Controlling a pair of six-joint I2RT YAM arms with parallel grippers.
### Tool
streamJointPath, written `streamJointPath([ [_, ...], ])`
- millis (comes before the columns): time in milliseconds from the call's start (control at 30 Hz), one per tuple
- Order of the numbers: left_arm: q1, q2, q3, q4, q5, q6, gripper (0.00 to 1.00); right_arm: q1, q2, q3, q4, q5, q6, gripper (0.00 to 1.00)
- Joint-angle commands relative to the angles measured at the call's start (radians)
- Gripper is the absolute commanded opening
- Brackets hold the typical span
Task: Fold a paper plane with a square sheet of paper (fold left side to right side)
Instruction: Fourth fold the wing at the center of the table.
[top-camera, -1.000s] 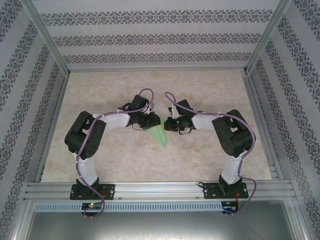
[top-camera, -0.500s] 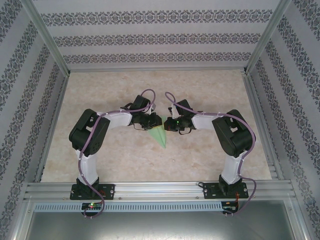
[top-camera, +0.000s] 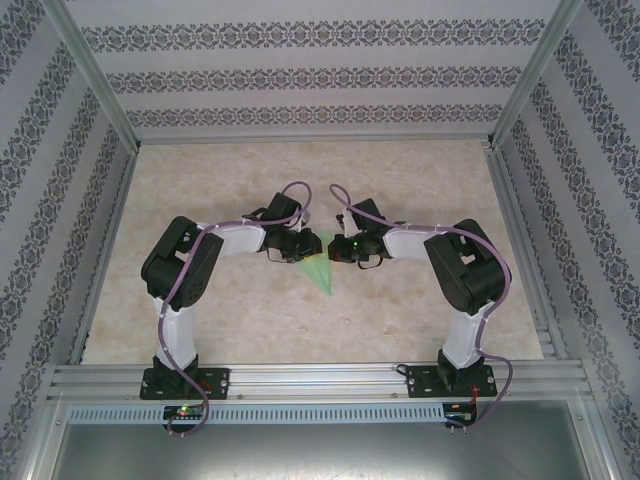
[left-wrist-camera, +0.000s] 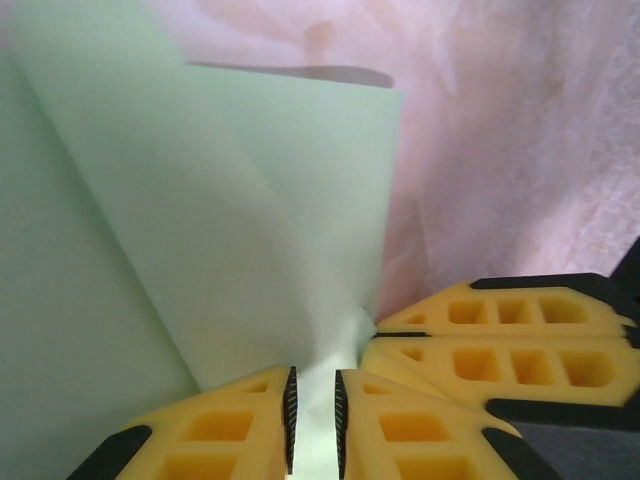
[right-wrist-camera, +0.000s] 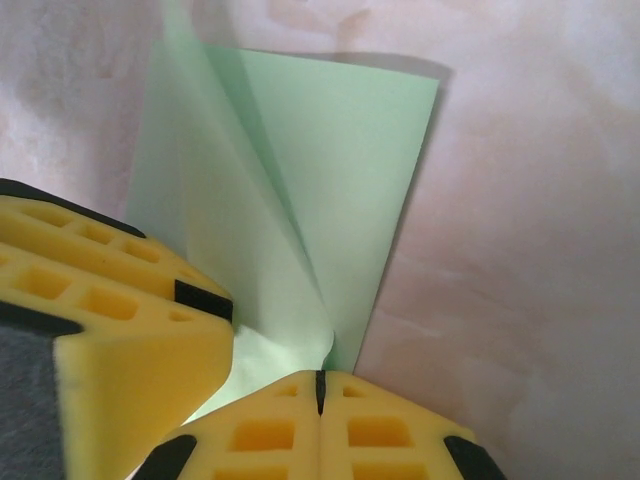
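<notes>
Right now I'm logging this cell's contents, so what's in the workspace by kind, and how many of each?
Folded green paper: 1
Grippers: 2 (left gripper, right gripper)
Total: 3

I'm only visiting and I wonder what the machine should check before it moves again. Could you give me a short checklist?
1. Left gripper holds nothing: the folded green paper lies beneath its nearly closed pads. Ok.
2. Right gripper holds the same paper: it is shut, and the fold runs into its tips. Ok.
3. Room between the two grippers: their fingers sit right beside each other, and whether they touch is unclear. Cannot tell.
4. Paper's pointed end rests on the table, toward the arm bases. Ok.
5. Layers pressed flat: one flap stands up from the rest. Not ok.
</notes>
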Motion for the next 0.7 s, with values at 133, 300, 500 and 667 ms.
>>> streamJointPath([
  [133, -0.011, 0.022, -0.025, -0.025, -0.024, 0.021, 0.21, 0.022, 0.060, -0.018, -0.109, 0.059, -0.028, 0.00],
  [300, -0.012, 0.026, -0.047, -0.017, -0.027, 0.016, 0.21, 0.017, 0.045, -0.018, -0.095, 0.049, -0.027, 0.00],
  [500, -0.013, 0.028, -0.076, 0.000, -0.031, 0.006, 0.21, -0.010, -0.004, 0.005, -0.088, 0.020, -0.028, 0.06],
  [667, -0.015, 0.030, -0.083, 0.009, -0.030, -0.001, 0.21, -0.024, -0.099, -0.010, -0.102, 0.033, -0.026, 0.16],
])
